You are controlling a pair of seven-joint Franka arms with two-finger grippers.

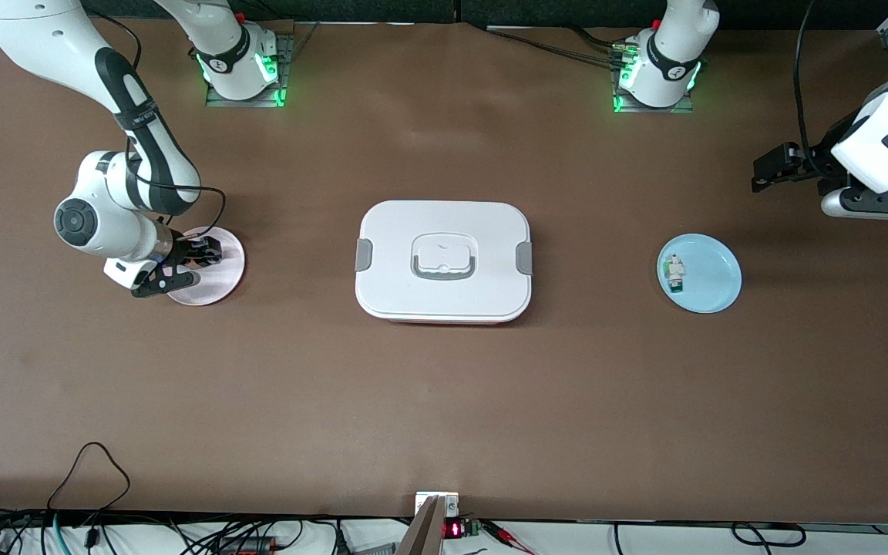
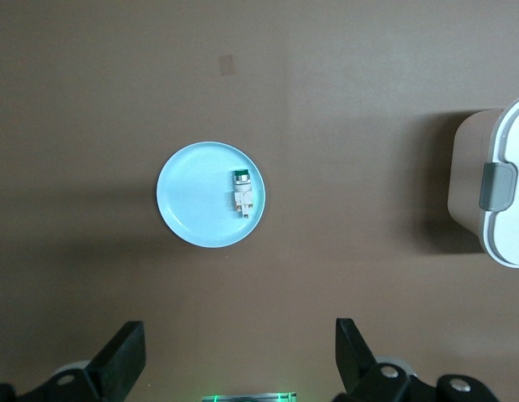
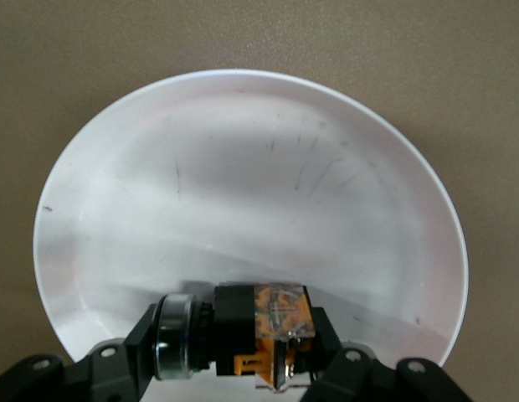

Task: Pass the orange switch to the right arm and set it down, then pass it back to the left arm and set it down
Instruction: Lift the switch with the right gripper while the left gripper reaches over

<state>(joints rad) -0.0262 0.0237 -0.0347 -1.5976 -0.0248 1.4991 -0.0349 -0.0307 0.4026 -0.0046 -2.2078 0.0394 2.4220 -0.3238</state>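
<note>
The orange switch (image 3: 251, 327), black with a silver ring and an orange block, lies on its side on a pale pink plate (image 1: 220, 284) toward the right arm's end of the table. My right gripper (image 1: 209, 253) is down on that plate, and in the right wrist view the right gripper (image 3: 238, 339) has one finger against each end of the switch. My left gripper (image 1: 779, 166) waits open in the air over bare table at the left arm's end; the left gripper (image 2: 240, 360) holds nothing. The white box (image 1: 444, 262) stands mid-table between the plates.
A light blue plate (image 1: 714, 277) holding a small white component with a green end (image 1: 675, 274) lies toward the left arm's end. The left wrist view shows that blue plate (image 2: 197, 197), the component (image 2: 243, 193) and a corner of the box (image 2: 502, 184).
</note>
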